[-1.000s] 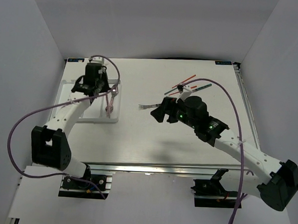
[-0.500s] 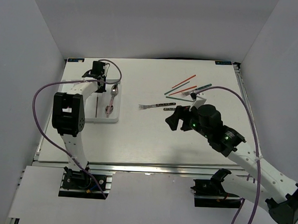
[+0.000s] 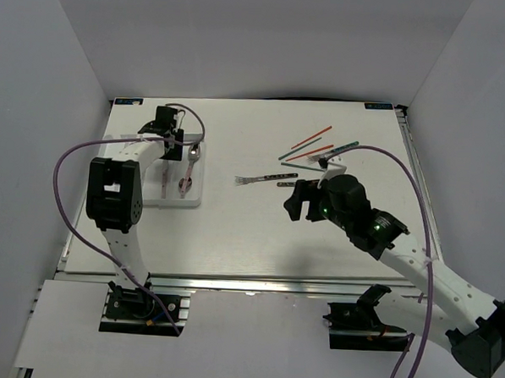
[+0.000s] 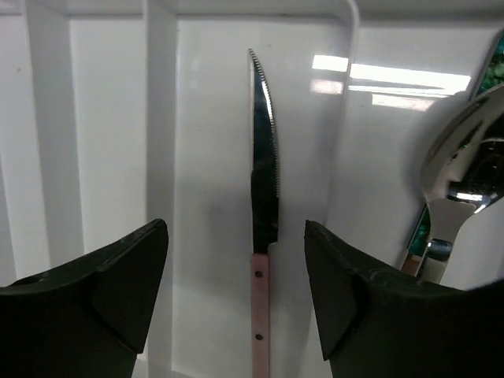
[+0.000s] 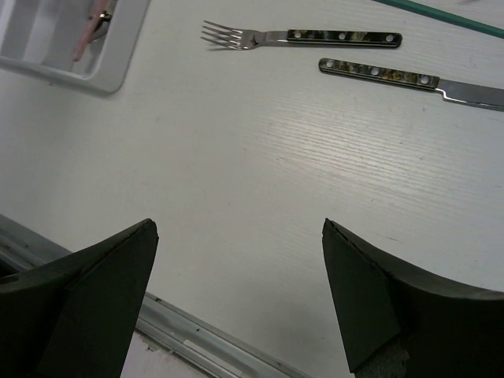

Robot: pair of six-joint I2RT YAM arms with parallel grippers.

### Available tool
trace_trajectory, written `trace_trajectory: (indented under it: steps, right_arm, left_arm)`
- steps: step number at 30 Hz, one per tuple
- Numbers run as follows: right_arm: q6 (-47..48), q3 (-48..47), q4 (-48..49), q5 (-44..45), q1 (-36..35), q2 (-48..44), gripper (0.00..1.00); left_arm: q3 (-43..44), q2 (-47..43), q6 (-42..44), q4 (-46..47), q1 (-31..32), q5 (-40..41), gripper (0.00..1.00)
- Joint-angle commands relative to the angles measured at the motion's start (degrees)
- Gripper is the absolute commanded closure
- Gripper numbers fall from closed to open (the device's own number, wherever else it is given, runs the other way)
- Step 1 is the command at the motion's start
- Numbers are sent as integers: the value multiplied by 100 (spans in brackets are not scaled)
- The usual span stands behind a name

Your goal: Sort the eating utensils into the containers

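Observation:
A pink-handled knife (image 4: 264,181) lies flat in one slot of the white tray (image 4: 157,118), between the spread fingers of my open left gripper (image 4: 236,291). Spoons (image 4: 461,173) fill the neighbouring slot on the right. From above, the left gripper (image 3: 170,144) hovers over the far end of the tray (image 3: 154,199). My right gripper (image 3: 296,200) is open and empty above bare table, just near of a dark-handled fork (image 5: 299,37) and a dark-handled knife (image 5: 409,81). Red and teal chopsticks (image 3: 310,145) lie beyond them.
The tray's corner (image 5: 79,47) shows at the upper left of the right wrist view, with a metal rail (image 5: 197,331) along the table's near edge. White walls enclose the table on three sides. A purple cable (image 3: 389,162) loops over the right arm.
My left gripper has opened and let the pink-handled knife go into its slot. The right gripper has drawn back a little toward the near right.

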State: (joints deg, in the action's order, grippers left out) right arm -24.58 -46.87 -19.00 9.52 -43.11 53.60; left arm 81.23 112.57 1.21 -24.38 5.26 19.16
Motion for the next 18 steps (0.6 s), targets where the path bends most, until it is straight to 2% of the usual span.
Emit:
trace_trajectory:
  steps: [1, 2, 4, 7, 9, 14, 16, 17, 18]
  right_arm:
    - [155, -454, 11, 340, 197, 369, 11]
    - [155, -524, -33, 349, 294, 640, 11]
    - [111, -839, -277, 332, 679, 1010, 11]
    - [-108, -1322, -568, 375, 1215, 1818, 11]
    - [-144, -1447, -526, 524, 1401, 2363, 11]
    - [-802, -2341, -832, 1289, 1894, 3697, 14]
    - [-1074, -2702, -1148, 1438, 1999, 4112, 20]
    - [-1441, -3148, -1323, 1500, 2008, 4541, 22]
    - [-1636, -3388, -1769, 1692, 2009, 4754, 22]
  left_arm:
    - [94, -744, -286, -146, -25, 228, 18]
    - [103, -867, -358, -172, -16, 342, 15]
    - [173, -1305, -629, -374, -25, 465, 2]
    - [87, -1851, -1374, -830, -16, 931, 2]
    - [-220, -2545, -1780, -945, -16, 1071, 2]
    - [-1925, -4074, -2704, -945, -16, 1810, 2]
    - [-2504, -4795, -2566, -657, -16, 1645, 2]
    - [-3151, -5041, -2478, -473, -16, 1531, 2]
    - [-3427, -5444, -2355, -140, -16, 1390, 2]
